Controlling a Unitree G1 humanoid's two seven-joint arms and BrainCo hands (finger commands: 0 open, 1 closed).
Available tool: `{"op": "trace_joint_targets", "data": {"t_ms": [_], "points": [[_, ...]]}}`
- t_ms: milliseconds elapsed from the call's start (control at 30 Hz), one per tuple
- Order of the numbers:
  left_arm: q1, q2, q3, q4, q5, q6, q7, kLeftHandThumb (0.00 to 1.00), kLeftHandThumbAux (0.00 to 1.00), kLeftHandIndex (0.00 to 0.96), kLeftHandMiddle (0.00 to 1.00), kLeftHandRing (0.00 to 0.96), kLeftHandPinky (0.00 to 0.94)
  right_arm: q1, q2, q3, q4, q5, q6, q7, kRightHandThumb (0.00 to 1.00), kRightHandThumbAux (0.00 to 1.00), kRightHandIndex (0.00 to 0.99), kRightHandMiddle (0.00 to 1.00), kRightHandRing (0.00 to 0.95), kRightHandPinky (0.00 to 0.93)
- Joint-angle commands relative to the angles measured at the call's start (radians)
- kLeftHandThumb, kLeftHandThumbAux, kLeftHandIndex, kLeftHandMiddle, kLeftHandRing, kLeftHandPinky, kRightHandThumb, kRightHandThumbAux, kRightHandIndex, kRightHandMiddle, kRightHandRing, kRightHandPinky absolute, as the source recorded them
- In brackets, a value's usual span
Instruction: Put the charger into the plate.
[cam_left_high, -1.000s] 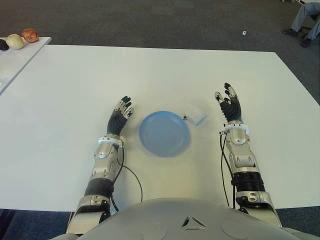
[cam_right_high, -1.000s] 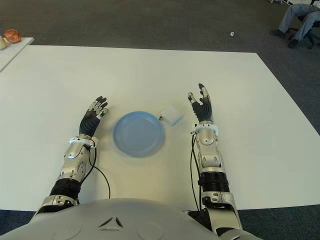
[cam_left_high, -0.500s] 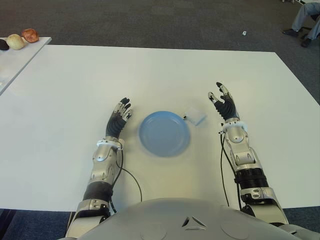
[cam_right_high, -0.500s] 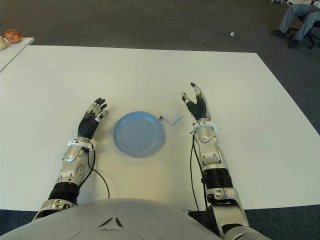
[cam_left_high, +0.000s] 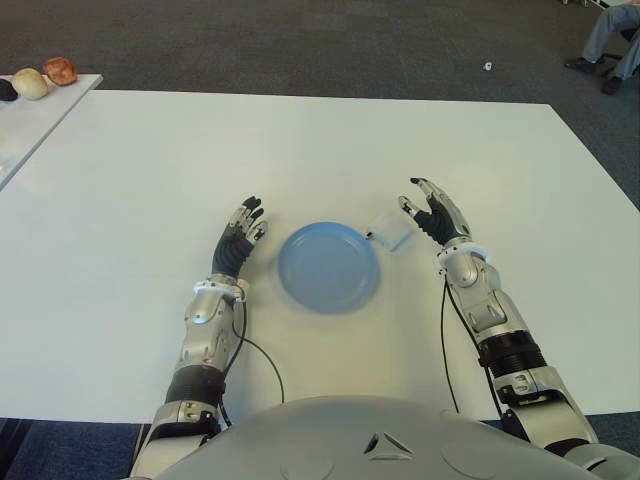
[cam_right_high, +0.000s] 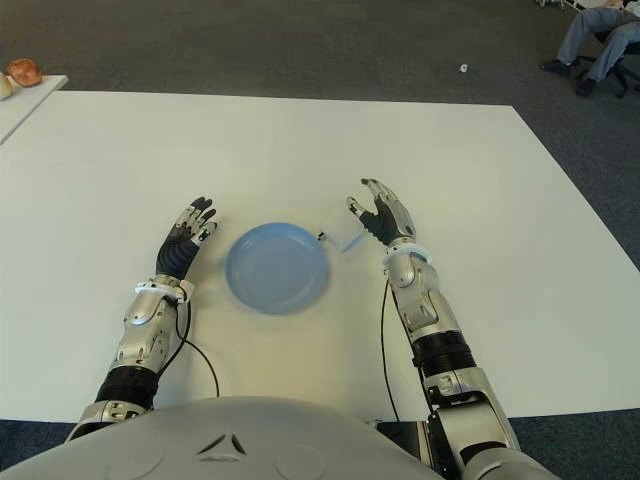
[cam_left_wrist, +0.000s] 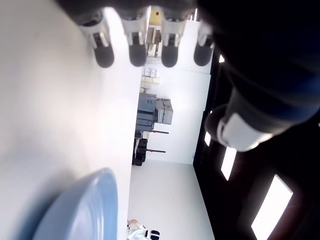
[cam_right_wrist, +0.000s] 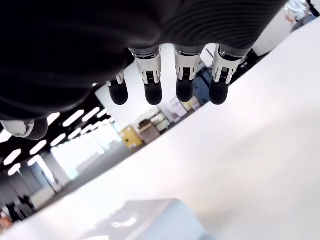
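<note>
Right hand (cam_left_high: 432, 212) hovers just beside the charger (cam_left_high: 390, 231), fingers spread, empty; charger lies at the plate's (cam_left_high: 328, 267) two o'clock; left hand (cam_left_high: 240, 232) at nine, fingers open.

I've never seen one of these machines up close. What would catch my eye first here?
Probably the blue plate in the middle of the big white table, lying empty between two outstretched metal arms. The right robot hand, fingers spread, hovers right beside a small white charger lying just off the plate's far right edge. The left robot hand shows open on the plate's left side.
</note>
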Motion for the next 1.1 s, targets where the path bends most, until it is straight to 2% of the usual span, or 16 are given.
{"op": "trace_joint_targets", "data": {"t_ms": [33,333,767,1100], "points": [[0.026,-0.007,-0.014,0.001,0.013,0.032,0.007,0.000,0.655,0.013,0.053,0.047,0.074,-0.023,-0.018,0.055,0.073,-0.053,0.018,0.022,0.346,0.156,0.000,0.000,0.000,0.000],[0.048,-0.005,-0.021,-0.037,0.022,0.048,0.013,0.000,0.654,0.006,0.050,0.044,0.069,-0.027,-0.037,0.112,0.074,-0.108,0.043,0.056,0.312,0.159,0.000,0.000,0.000,0.000],[0.063,-0.005,-0.028,-0.062,0.024,0.064,0.014,0.000,0.648,0.006,0.055,0.047,0.070,-0.025,-0.037,0.150,0.060,-0.145,0.084,0.092,0.292,0.142,0.000,0.000,0.000,0.000],[0.072,-0.007,-0.028,-0.078,0.022,0.079,0.018,0.000,0.636,0.006,0.047,0.041,0.070,-0.026,-0.030,0.174,0.109,-0.150,0.071,0.077,0.296,0.122,0.000,0.000,0.000,0.000]]}}
